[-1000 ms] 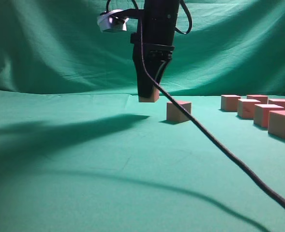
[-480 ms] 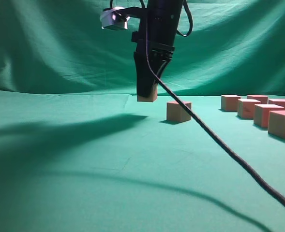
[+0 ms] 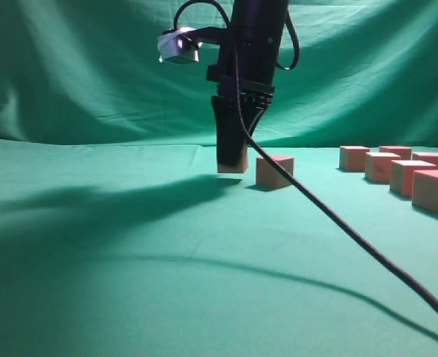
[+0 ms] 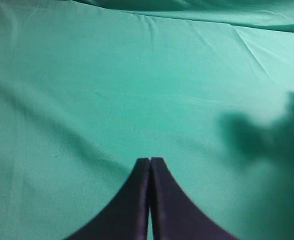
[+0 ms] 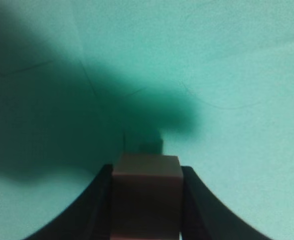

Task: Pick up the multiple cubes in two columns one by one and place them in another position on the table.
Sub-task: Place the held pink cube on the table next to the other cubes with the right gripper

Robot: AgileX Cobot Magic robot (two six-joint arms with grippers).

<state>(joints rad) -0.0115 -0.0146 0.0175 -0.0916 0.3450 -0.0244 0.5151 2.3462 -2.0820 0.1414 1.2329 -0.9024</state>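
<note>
On the table (image 3: 129, 282), left to right:
Left gripper (image 4: 150, 162): your jaws are pressed together on nothing, over bare cloth.
Right gripper (image 3: 232, 160): your jaws clamp the held cube (image 5: 146, 192); it hangs just above the cloth, at 9 o'clock of the placed cube (image 3: 274, 170).
Step advice: lower straight, keep the cube level, release only once seated; mind the cable (image 3: 337, 219).
Remaining cubes (image 3: 408, 172): grouped at 3 o'clock, well apart.
Change: the cube now hangs lower and nearer the placed one than a second ago.

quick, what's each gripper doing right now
Left gripper: closed, holding nothing, above bare green cloth.
Right gripper: closed on a cube, held between its fingers just above the table.
</note>
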